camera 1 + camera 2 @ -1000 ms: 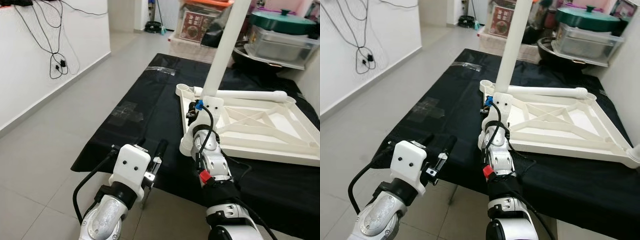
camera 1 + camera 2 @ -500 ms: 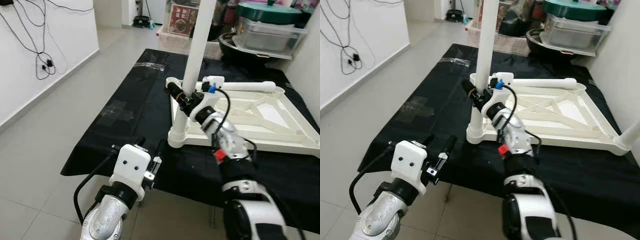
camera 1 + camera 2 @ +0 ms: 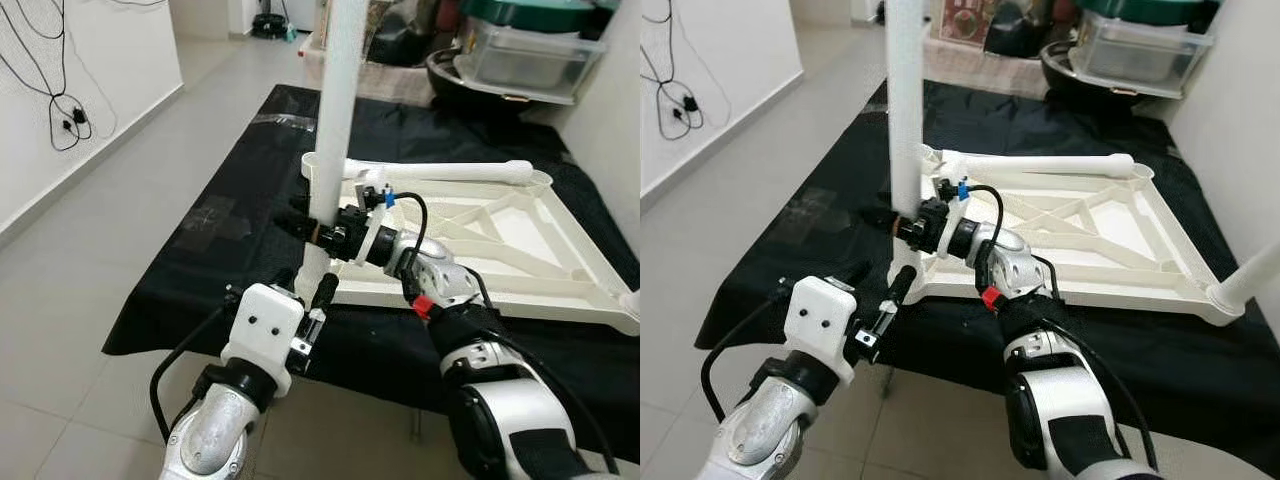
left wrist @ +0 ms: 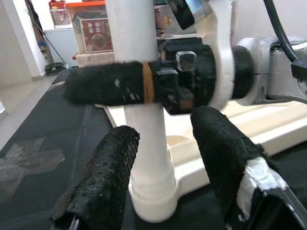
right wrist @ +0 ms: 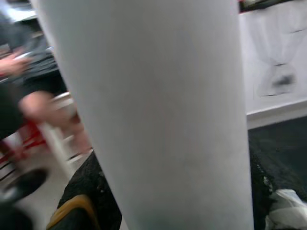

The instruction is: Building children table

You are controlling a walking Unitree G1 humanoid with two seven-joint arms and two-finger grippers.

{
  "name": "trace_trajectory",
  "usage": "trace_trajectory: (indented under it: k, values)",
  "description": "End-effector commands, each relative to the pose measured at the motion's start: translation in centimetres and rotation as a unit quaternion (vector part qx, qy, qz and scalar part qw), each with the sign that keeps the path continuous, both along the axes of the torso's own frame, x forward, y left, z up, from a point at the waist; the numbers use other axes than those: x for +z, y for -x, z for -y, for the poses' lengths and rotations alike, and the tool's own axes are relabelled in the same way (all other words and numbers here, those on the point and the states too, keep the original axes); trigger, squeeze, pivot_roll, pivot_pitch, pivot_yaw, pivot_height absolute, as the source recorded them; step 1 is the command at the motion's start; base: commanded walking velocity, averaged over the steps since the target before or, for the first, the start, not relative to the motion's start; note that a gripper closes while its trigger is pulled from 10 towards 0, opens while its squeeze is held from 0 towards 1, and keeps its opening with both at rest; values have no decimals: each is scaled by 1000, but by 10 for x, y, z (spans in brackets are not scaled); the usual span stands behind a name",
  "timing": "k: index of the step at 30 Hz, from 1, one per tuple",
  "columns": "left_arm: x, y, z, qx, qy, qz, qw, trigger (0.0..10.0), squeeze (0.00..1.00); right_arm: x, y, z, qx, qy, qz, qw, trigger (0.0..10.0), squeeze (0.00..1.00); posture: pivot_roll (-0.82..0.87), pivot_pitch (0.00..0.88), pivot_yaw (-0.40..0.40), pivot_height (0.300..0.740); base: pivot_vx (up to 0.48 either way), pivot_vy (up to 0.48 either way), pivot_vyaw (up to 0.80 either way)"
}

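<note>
1. Biggest thing in the room: the black cloth-covered work surface (image 3: 220,250), stretching from the near edge by the robot away toward the far clutter, with pale grey floor tiles (image 3: 90,230) running along its left.
2. On that cloth lies the white plastic children's table top (image 3: 520,250), upside down, its cross-braced underside facing up, over on the right half of the surface.
3. Standing straight up from the top's near left corner is a tall white plastic table leg (image 3: 335,120), its foot seated in the corner socket (image 3: 312,285).
4. A second white leg (image 3: 450,172) lies flat along the far edge of the upturned top.
5. Here's the right gripper (image 3: 308,228), reaching in from the right and clamped sideways on the upright leg, low on the post, one black finger across the front of it. The left wrist view shows that finger (image 4: 108,88) hard against the white post.
6. The left gripper (image 3: 318,295) sits at the near edge of the cloth, just in front of the leg's base, fingers (image 4: 100,177) spread apart with nothing between them but air, the socket just beyond.
7. Far right, a grey lidded storage box (image 3: 525,60) sits among the clutter.
</note>
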State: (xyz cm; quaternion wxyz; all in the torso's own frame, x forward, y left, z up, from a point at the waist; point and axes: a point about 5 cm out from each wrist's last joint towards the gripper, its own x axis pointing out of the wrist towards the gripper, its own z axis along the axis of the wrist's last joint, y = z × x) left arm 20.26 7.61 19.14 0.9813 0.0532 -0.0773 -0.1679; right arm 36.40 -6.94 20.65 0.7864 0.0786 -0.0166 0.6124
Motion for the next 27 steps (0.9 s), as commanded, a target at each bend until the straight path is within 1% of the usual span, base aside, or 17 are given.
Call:
trace_trajectory:
  k: [1,2,3,11,13,14,15,16,18,19,20,21,22,23,24,26,27]
  values:
    - [-2,1,-1,6,-4,-2,1000,10000,0,-11,2,-11,11,20,-13,1000,2314,0,174,43,-108,740,0,0,0]
    - [-2,1,-1,7,-4,-2,1000,10000,0,-12,-1,-11,-10,24,-13,1000,2314,0,174,43,-108,740,0,0,0]
    - [-2,1,-1,7,-3,-2,1000,10000,0,-9,-8,-10,-64,22,2,998,0,0,174,42,-110,740,0,0,0]
    - [-3,1,-1,8,-4,-2,1000,10000,0,-4,-25,5,-234,19,22,972,0,0,171,42,-108,740,0,0,0]
    - [-3,0,-1,7,-4,-3,1000,10000,0,-12,-34,25,-388,41,1,921,0,0,162,49,-106,740,0,0,0]
    - [-3,0,0,6,-4,-3,1000,10000,0,-17,-37,37,-466,59,-10,883,0,0,161,50,-106,740,0,0,0]
    - [-3,0,0,6,-4,-3,1000,10000,0,-17,-37,37,-466,59,-10,883,0,0,161,50,-106,740,0,0,0]
    - [-3,0,0,6,-4,-3,1000,10000,0,-24,-38,52,-544,67,-29,836,0,0,159,54,-104,740,0,0,0]
    - [-3,0,0,6,-4,-3,1000,10000,0,-24,-38,52,-544,67,-29,836,0,0,159,54,-104,740,0,0,0]
    - [-3,0,0,5,-3,-3,1000,10000,0,-34,-34,68,-620,69,-57,779,0,0,158,58,-106,740,0,0,0]
    - [-3,0,0,5,-3,-3,1000,10000,0,-34,-34,68,-620,69,-57,779,0,0,158,58,-106,740,0,0,0]
    - [-3,0,0,5,-3,-3,1000,10000,0,-42,-25,72,-672,67,-78,734,0,0,157,58,-101,740,0,0,0]
    - [-3,0,0,5,-3,-3,1000,10000,0,-42,-25,72,-672,67,-78,734,0,0,157,58,-101,740,0,0,0]
    - [-3,-1,0,4,-3,-3,1000,10000,0,-45,-17,66,-696,57,-88,711,0,0,156,60,-100,740,0,0,0]
    - [-3,-1,0,4,-3,-2,1000,10000,0,-44,-11,57,-702,43,-89,706,0,0,155,62,-99,740,0,0,0]
    - [-3,-1,0,3,-4,-2,1000,10000,0,-42,-8,49,-699,33,-88,709,0,0,155,62,-99,740,0,0,0]
    - [-3,-1,0,3,-4,-3,1000,10000,0,-38,-8,39,-684,10,-88,724,1137,0,157,61,-101,740,0,0,0]
